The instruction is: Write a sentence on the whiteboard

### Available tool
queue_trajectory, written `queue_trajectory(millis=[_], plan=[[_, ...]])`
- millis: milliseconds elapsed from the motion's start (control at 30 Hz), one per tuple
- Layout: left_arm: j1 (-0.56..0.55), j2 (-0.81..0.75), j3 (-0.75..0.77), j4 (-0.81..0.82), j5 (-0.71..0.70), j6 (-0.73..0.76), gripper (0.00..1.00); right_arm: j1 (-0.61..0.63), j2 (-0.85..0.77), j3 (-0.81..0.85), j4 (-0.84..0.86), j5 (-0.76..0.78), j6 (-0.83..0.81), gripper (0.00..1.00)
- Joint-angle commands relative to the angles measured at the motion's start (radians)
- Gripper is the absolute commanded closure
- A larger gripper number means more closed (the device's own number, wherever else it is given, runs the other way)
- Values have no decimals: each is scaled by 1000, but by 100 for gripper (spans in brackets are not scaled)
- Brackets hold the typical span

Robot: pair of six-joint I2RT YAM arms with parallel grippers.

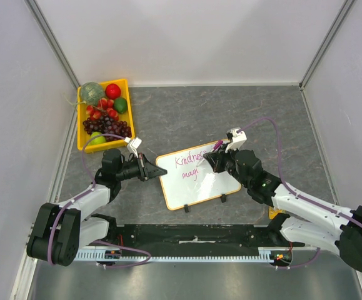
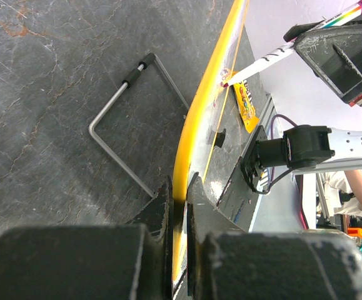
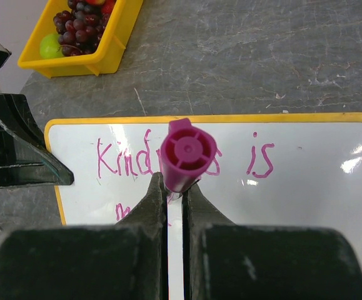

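Only overhead shows the sentence (image 1: 191, 165) reaching "magi"; left pincer (image 2: 179, 190) clamps the whiteboard (image 1: 199, 187), right pincer (image 3: 175, 187) grips the marker (image 3: 188, 153).

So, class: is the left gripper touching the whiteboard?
Touching. The left wrist view shows the left gripper clamped on the yellow edge of the whiteboard.

Pink sentence (image 1: 190, 161), magenta marker (image 3: 188, 153), yellow-framed whiteboard (image 1: 199, 187), grey marbled table (image 1: 231, 112)

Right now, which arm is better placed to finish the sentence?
Right. The right fingers grip the marker at the whiteboard, second line only "magi"; the left fingers clamp the board's edge.
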Motion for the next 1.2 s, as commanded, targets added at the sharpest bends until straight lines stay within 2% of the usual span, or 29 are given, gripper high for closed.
queue_trajectory(millis=[0,667,1167], plan=[[-8,17,-21,-109,-110,85,98,-9,10,13,45,21,5,100],[-8,28,-18,-109,-110,88,98,-9,4,19,-12,24,-12,100],[-8,32,-15,-106,-108,88,98,-9,-111,50,-73,58,-33,100]])
